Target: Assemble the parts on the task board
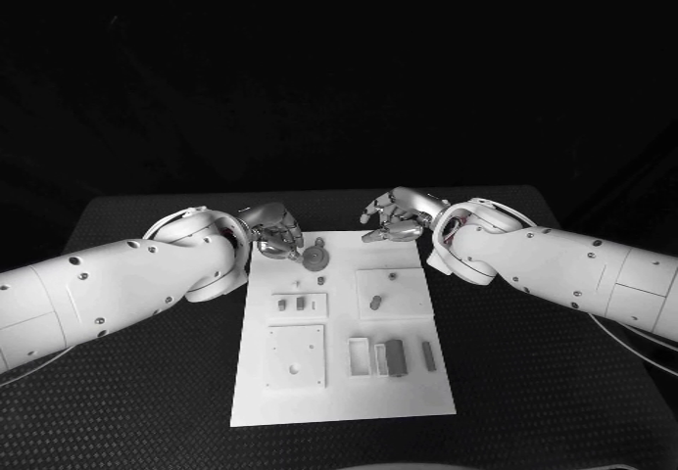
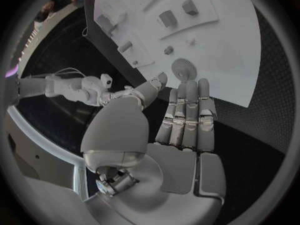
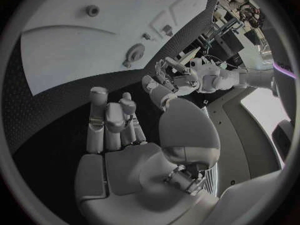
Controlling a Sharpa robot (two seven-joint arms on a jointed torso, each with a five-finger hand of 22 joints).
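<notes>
The white task board (image 1: 346, 397) lies lengthwise in the middle of the black table. At its far end rests a round grey disc part (image 1: 315, 257), also seen as the disc (image 2: 183, 68) and the disc (image 3: 134, 52). My left hand (image 1: 272, 233) hovers at the board's far left corner. The left hand (image 2: 184, 120) has straight fingers that reach close to the disc and hold nothing. My right hand (image 1: 399, 215) is above the far right corner; its fingers (image 3: 109, 120) are loosely bent and empty. Small grey parts (image 1: 377, 303) lie mid-board.
Nearer on the board are a square plate with a hole (image 1: 297, 355), an upright block (image 1: 394, 357) and narrow slots (image 1: 361, 357). Two small pieces (image 1: 294, 305) stand on the left. Black table (image 1: 551, 392) stretches out on both sides of the board.
</notes>
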